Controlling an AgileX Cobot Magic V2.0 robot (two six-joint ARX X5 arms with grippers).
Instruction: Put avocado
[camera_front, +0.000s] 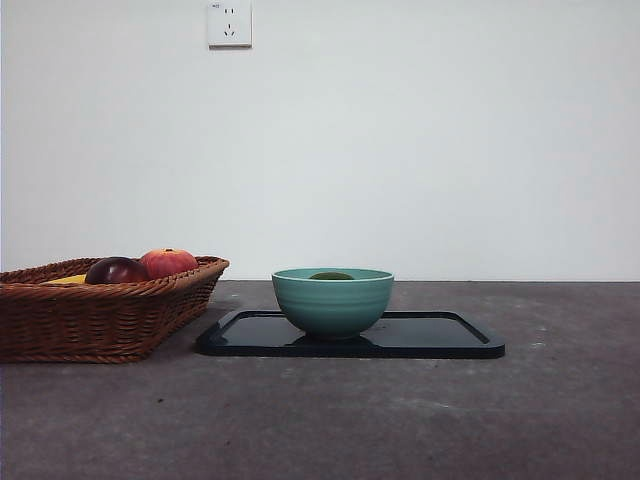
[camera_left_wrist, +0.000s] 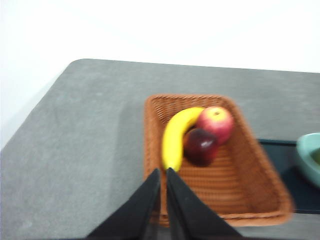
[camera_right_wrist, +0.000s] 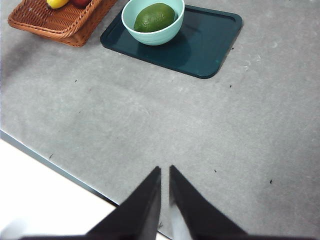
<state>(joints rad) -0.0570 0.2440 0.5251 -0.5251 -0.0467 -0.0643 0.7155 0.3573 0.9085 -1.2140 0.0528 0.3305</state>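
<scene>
front view: low, at table height, level toward the wall, close to the teal bowl (camera_front: 332, 300) and wicker basket (camera_front: 100, 318). left wrist view: high, looking down into the basket (camera_left_wrist: 240, 195). right wrist view: high over the table's near edge, sharing bowl (camera_right_wrist: 153, 31) and tray (camera_right_wrist: 205, 45) with front.

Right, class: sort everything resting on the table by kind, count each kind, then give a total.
Fruit: 4 – avocado, banana, red-orange fruit, maroon fruit
Bowl: 1
Tray: 1
Basket: 1
Total: 7
</scene>
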